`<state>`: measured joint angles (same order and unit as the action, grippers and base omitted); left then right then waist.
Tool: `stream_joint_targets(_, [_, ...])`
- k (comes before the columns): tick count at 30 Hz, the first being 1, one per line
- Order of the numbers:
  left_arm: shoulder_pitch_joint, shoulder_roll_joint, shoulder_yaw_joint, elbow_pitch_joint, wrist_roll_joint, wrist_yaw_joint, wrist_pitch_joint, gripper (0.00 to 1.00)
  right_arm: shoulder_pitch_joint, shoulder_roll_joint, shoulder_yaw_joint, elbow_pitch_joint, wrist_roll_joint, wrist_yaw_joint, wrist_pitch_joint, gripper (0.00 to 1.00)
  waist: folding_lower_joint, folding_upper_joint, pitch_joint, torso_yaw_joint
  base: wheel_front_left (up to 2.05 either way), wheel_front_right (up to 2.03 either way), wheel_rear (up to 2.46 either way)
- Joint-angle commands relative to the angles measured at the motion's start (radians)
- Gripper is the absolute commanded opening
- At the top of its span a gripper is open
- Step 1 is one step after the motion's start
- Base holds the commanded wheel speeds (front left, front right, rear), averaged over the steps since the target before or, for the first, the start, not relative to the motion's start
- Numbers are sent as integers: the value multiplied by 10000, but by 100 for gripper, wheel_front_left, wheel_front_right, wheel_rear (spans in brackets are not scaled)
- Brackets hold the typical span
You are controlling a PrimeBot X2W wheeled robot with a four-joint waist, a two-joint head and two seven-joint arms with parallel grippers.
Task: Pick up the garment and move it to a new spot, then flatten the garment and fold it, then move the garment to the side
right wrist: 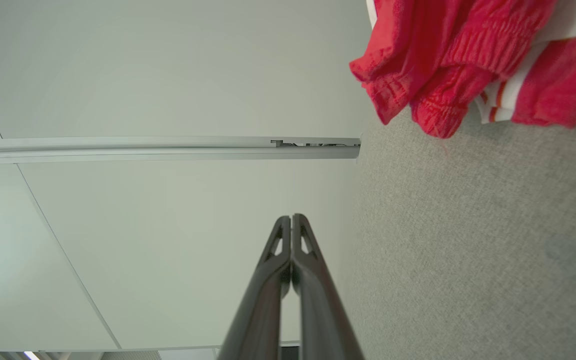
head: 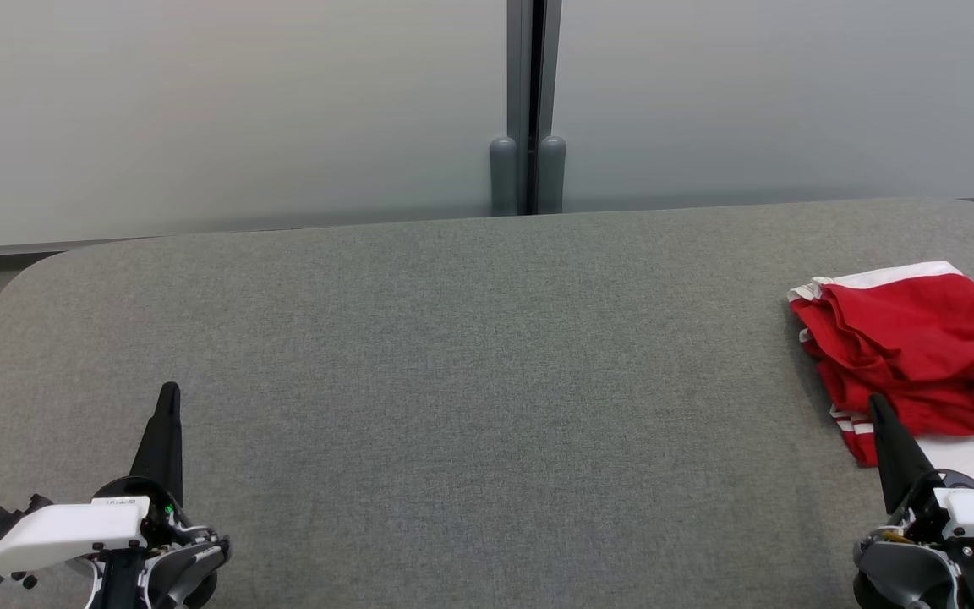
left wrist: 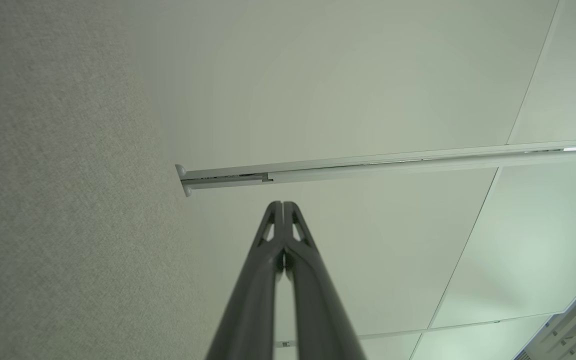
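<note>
Dark left gripper [head: 169, 392], right gripper [head: 875, 403], closed

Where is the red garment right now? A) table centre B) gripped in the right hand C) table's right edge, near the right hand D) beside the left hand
C: the red garment lies bunched at the right edge of the table, next to the right hand, shut on nothing.
</note>
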<state>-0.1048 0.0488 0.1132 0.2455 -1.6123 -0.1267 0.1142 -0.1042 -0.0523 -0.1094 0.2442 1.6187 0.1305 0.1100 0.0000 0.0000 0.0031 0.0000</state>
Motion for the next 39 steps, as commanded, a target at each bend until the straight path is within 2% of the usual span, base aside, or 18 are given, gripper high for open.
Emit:
stream_joint_targets(1, [-103, 24, 38, 12, -11, -84, 32, 0, -94, -22, -22, 22, -33, 4, 28, 0, 0, 0, 0, 0, 0, 0, 0])
stream_joint_targets(39, [-103, 24, 36, 10, -13, -85, 31, 0, -97, -8, -45, 24, -60, 4, 52, 0, 0, 0, 0, 0, 0, 0, 0])
